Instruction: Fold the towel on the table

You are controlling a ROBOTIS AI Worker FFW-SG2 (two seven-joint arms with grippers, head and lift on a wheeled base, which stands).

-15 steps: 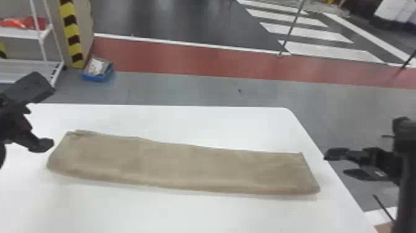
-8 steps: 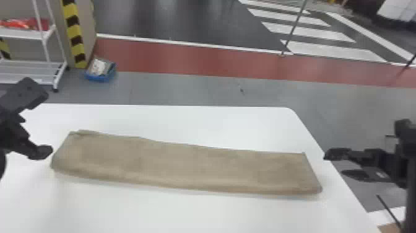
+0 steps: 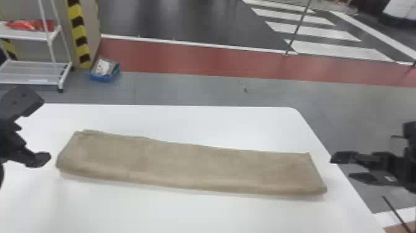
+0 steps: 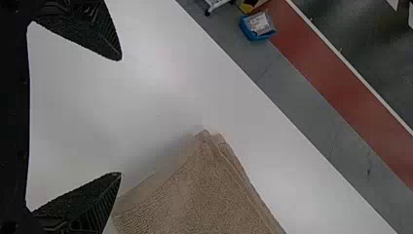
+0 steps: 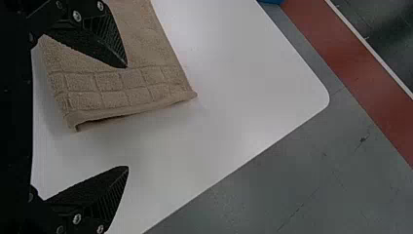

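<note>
While the towel lies in a long strip on the table, left pincer spread, right pincer spread

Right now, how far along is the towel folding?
Partly done, it seems. The towel already lies as a long strip on the table, with layered edges at its left end. Nothing is in hand: the left pincer and right pincer stand open near its two ends. Probably left is folding it shorter, since the strip is much longer than wide.
</note>
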